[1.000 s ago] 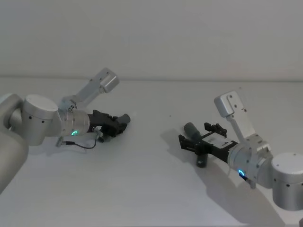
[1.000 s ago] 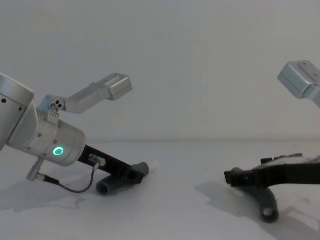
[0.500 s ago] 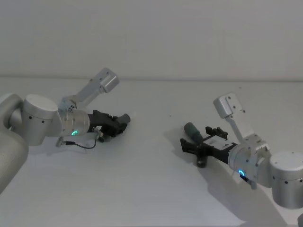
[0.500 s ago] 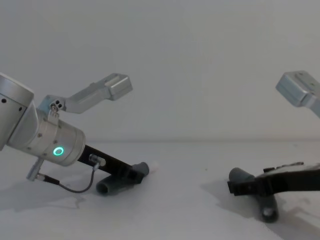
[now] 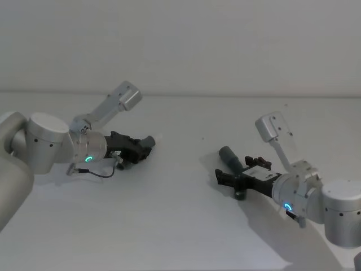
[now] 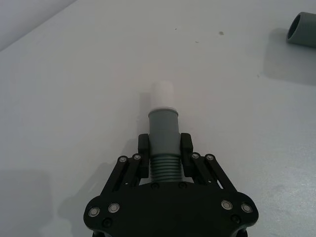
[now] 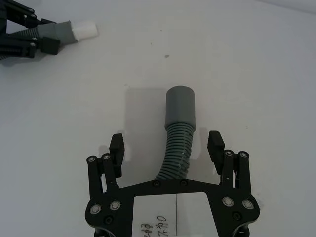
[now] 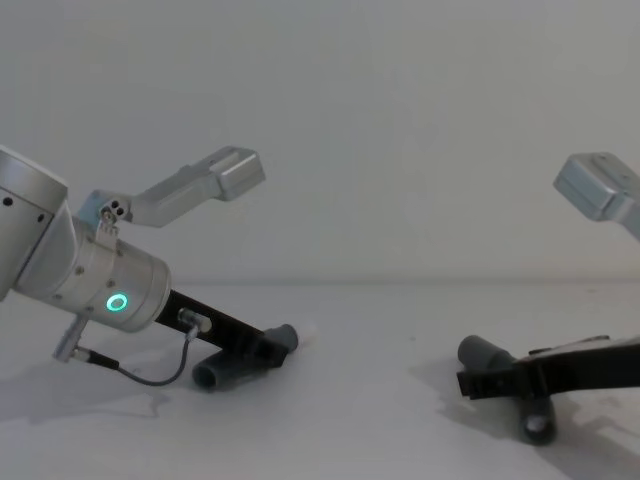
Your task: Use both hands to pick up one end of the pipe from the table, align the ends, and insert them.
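Observation:
My left gripper (image 5: 138,148) rests low on the table (image 5: 169,220) at the left, shut on the ribbed part of the slimmer pipe piece (image 6: 163,129). That piece's grey end with a white tip (image 6: 161,96) sticks out ahead of the fingers, toward the right. On the right, the thicker pipe piece (image 7: 179,123) lies on the table with its wide grey cuff (image 5: 228,154) pointing left. My right gripper (image 7: 166,142) is open and down at table level, one finger (image 7: 116,146) on each side of the ribbed middle, apart from it. From the chest, this gripper (image 8: 478,383) sits just in front of the cuff (image 8: 479,352).
A plain grey wall rises behind the table's back edge (image 5: 225,95). A thin cable (image 5: 101,173) loops under the left wrist. The bare table between the two pipe pieces (image 5: 180,169) is open room.
My right gripper has sunk to the table and now straddles the thicker pipe piece, still open. The left gripper and its pipe piece have not moved.

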